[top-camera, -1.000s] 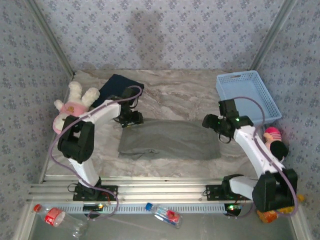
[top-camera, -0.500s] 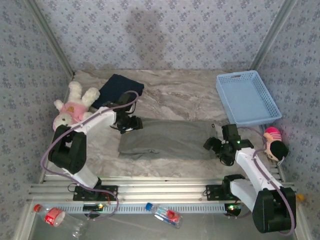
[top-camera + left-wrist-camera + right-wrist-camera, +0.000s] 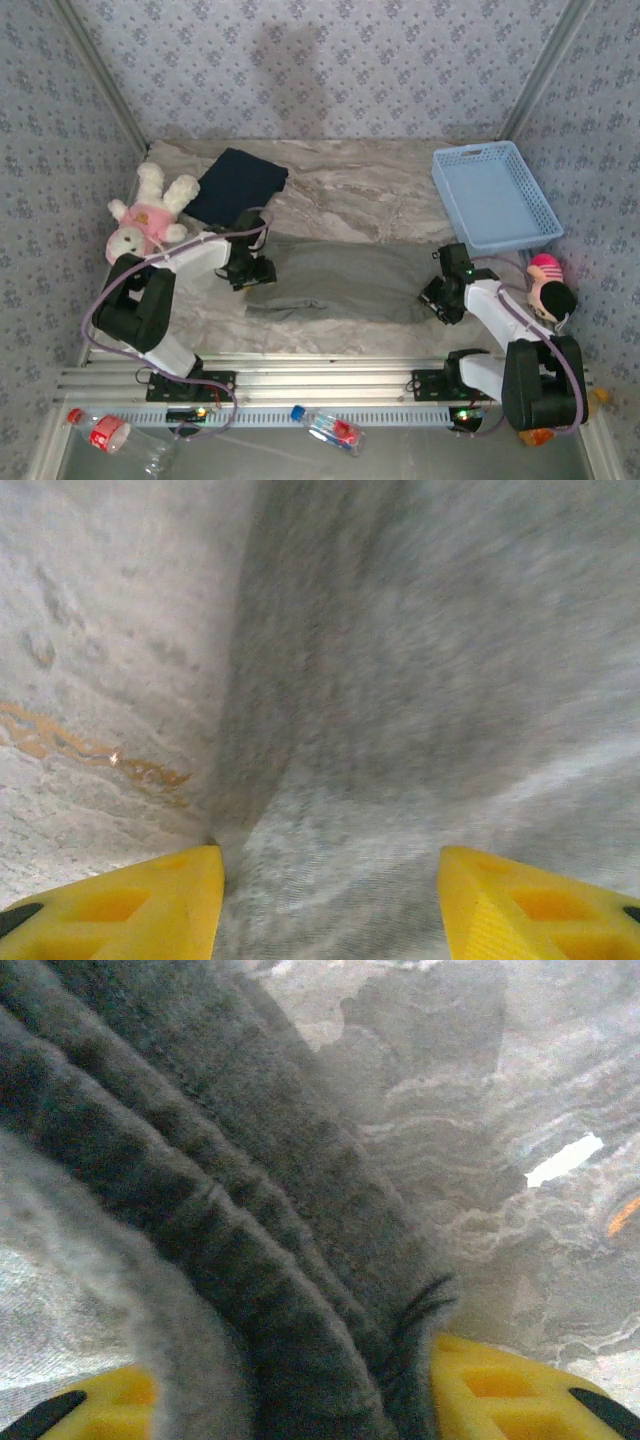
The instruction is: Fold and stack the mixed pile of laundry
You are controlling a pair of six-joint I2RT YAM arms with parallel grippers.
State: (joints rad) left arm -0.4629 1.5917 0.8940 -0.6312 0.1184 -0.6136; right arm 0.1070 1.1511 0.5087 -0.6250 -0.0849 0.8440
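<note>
navy garment (image 3: 238, 183): lies at the back left of the table (image 3: 360, 190), as a compact dark rectangle. it looks already folded, so i judge this part as done.
olive-grey garment (image 3: 345, 280): spread flat and long in the middle of the table, between the two arms and close to the navy one. i see no fold in it yet.
what is left: to fold the olive-grey garment and then to bring the two pieces into one stack. my judgement is that the task is about halfway.
left claw (image 3: 250, 272): low at the left end of the olive-grey garment. in the left wrist view its yellow fingers (image 3: 130, 905) stand wide apart and the edge of the cloth lies flat between them. it touches or nearly touches the cloth, but nothing is pinched.
right claw (image 3: 437, 293): low at the right end of the same garment. in the right wrist view thick ridges of grey cloth fill the gap between its fingers (image 3: 500, 1385) and reach both of them. the jaws are partly closed on this bunch. how firm the hold is, i cannot tell.
</note>
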